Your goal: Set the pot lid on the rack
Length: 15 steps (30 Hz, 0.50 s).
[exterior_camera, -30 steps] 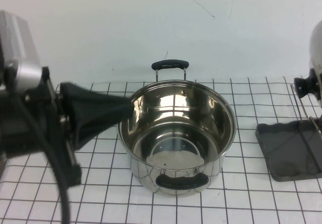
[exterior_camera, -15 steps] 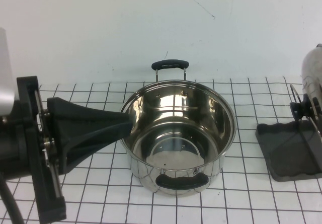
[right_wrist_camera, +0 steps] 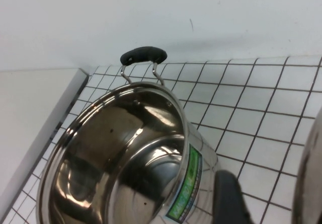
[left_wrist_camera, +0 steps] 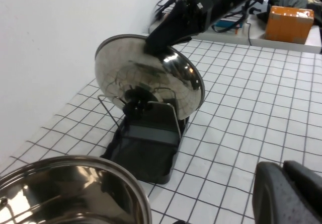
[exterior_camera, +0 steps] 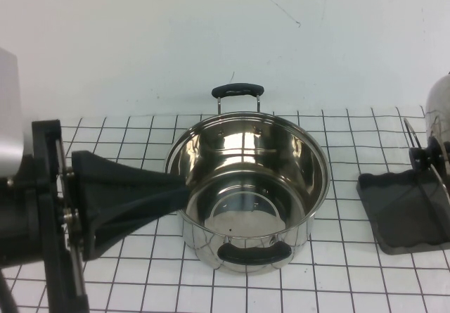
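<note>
— Steel pot lid (exterior_camera: 437,109) on edge at the rack (exterior_camera: 408,211), far right of the high view; left pincer (exterior_camera: 151,186) beside the pot (exterior_camera: 247,186), shut.

— From the left wrist: right pincer (left_wrist_camera: 160,42) open at the pot lid (left_wrist_camera: 151,80), upright in the rack (left_wrist_camera: 146,143) on the surface (left_wrist_camera: 241,113).

— From the right wrist: pot and the pot lid's edge.

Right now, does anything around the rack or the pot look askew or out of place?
Nothing stands out. The pot lid stands on edge among the rack wires, with the right gripper at its upper rim. The pot sits upright and empty. The left gripper hangs beside the pot's rim.
</note>
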Motion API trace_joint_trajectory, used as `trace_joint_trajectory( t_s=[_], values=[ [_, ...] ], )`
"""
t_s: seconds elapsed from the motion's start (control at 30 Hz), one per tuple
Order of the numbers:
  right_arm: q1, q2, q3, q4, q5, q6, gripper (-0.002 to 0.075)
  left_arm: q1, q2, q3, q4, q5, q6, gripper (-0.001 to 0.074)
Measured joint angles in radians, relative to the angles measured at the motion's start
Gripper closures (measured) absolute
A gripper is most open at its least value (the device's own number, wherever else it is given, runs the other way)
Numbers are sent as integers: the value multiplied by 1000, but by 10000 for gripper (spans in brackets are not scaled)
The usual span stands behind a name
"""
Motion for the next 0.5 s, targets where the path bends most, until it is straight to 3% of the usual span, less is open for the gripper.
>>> trace_joint_trajectory(
  t_s=[0.27,0.5],
  values=[
    [-65,0,0,-26,10,14,347,0,-6,0,0,-50,2,736],
    [-130,0,0,-56,62,26,346,0,-18,2,0,30,-4,736]
  ],
)
